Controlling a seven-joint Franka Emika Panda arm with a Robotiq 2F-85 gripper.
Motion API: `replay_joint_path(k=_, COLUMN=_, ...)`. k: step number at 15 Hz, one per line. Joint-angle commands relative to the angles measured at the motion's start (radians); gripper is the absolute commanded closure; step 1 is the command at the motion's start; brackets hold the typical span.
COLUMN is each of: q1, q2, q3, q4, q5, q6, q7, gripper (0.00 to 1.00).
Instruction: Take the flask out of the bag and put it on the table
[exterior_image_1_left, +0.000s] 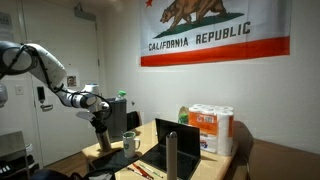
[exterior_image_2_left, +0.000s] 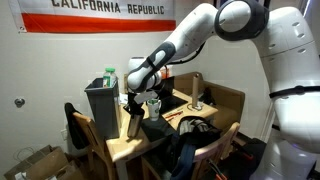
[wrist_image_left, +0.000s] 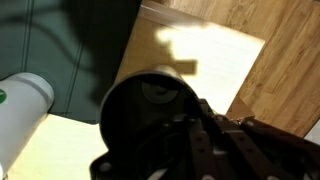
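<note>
The flask is a dark cylinder tilted at the corner of the light wooden table, right beside the grey-green bag. My gripper comes down from above and is shut on the flask's upper part. In an exterior view the gripper and flask are at the table's left end. In the wrist view the flask's dark round top fills the middle, with my fingers pinching its rim at one side. Whether its base touches the table is unclear.
A green-capped bottle sticks out of the bag. A mug, an open laptop, a tall grey cylinder and a pack of paper rolls stand on the table. Chairs flank it.
</note>
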Motion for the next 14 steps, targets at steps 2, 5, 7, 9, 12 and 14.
replay_joint_path(k=2, q1=0.024, q2=0.014, q3=-0.021, q4=0.048, q5=-0.031, q6=-0.038, q7=0.051, gripper=0.54)
replay_joint_path(k=5, q1=0.03, q2=0.017, q3=-0.025, q4=0.058, q5=-0.033, q6=-0.037, q7=0.054, gripper=0.32)
replay_joint_path(k=7, q1=0.034, q2=0.017, q3=-0.026, q4=0.063, q5=-0.034, q6=-0.036, q7=0.055, gripper=0.16)
replay_joint_path(k=9, q1=0.033, q2=0.01, q3=-0.025, q4=0.063, q5=-0.031, q6=-0.039, q7=0.053, gripper=0.02)
replay_joint_path(k=12, q1=0.021, q2=-0.019, q3=-0.019, q4=0.056, q5=-0.017, q6=-0.054, q7=0.045, gripper=0.0)
replay_joint_path(k=14, q1=0.008, q2=-0.066, q3=-0.016, q4=0.038, q5=-0.006, q6=-0.082, q7=0.039, gripper=0.0)
